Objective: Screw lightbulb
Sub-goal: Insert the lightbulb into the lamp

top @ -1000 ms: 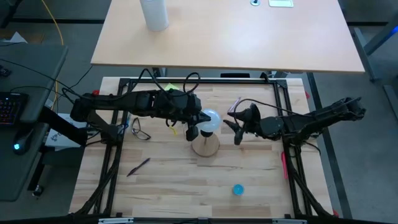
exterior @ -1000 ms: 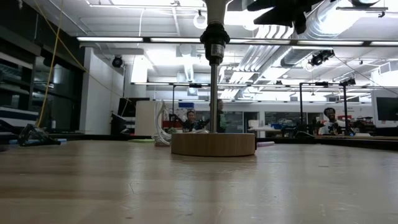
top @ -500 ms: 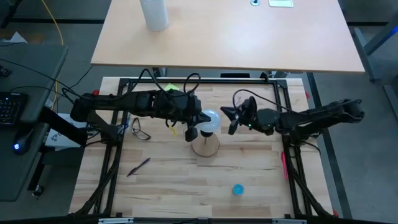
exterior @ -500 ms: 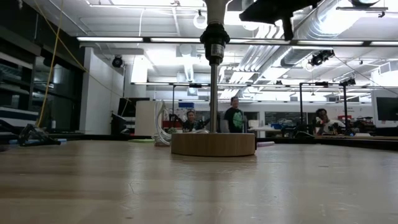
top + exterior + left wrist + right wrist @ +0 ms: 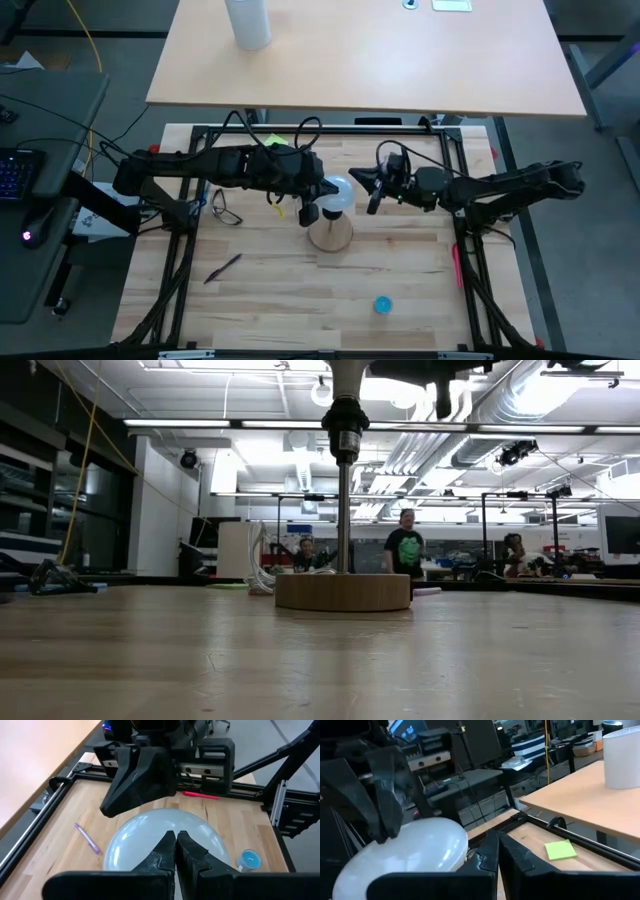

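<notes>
The white lightbulb [image 5: 340, 192] sits upright in the black socket [image 5: 343, 432] on a pole above the round wooden base [image 5: 343, 592]. My left gripper [image 5: 312, 203] is at the globe's left side, fingers shut; in the left wrist view [image 5: 176, 840] the globe [image 5: 145, 840] fills the space just past them. My right gripper [image 5: 364, 190] is shut and stands just to the right of the globe, level with it. In the right wrist view [image 5: 497, 845] the globe [image 5: 405, 855] lies close beside the fingers. My left gripper's shut fingers [image 5: 167, 851] lie against the globe's left side [image 5: 150, 832], coming level from the table's left. The bulb stands upright in the socket. Of my right gripper I cannot tell whether it touches the globe [image 5: 462, 847].
On the table lie glasses [image 5: 226, 208], a purple pen [image 5: 222, 268], a blue cap [image 5: 382, 304], a yellow note [image 5: 272, 140] and a red pen [image 5: 457, 265]. A white cylinder [image 5: 248, 22] stands on the far table. People stand in the room behind [image 5: 405, 550].
My right gripper has gone toward the table's left and far edge, up to the bulb's right side, and has turned about its wrist. The bulb, the base and my left gripper have kept still.
</notes>
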You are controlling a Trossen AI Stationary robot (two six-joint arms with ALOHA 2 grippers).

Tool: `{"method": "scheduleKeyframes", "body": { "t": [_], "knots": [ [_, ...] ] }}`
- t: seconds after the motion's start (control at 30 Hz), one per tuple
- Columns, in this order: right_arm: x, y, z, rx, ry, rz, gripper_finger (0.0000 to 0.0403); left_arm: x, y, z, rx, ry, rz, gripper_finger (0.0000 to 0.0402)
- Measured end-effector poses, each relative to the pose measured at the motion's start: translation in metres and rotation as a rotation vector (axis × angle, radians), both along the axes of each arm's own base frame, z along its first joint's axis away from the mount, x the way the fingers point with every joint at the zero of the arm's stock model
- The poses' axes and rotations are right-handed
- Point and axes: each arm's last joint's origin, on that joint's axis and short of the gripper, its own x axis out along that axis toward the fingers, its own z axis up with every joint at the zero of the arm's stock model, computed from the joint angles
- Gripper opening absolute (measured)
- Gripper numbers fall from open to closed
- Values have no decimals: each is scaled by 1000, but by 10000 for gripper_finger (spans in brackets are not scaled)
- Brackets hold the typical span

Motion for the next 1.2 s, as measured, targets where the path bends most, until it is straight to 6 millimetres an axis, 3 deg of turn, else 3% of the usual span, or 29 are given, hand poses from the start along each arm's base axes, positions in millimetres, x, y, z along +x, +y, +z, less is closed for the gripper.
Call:
{"method": "scheduleKeyframes", "body": {
  "t": [0.2, 0.73, 0.93, 1.07, 1.2],
  "knots": [
    [0, 11, 0, 5, -5, 52, 0, 0, 0, 0, -12, 3, 9, 0],
    [-15, 66, 5, 36, -32, 67, 0, -1, 1, 0, 8, 7, 43, 0],
    [-14, 82, 22, 42, -48, 116, 0, -1, 1, -1, 18, 10, 36, 0],
    [-22, 95, 40, -32, 35, 120, 0, -1, 1, -1, 22, 11, 33, 0],
    [-27, 80, 59, -111, 160, -69, 0, -1, 1, -1, 21, 11, 32, 0]
  ]
}}
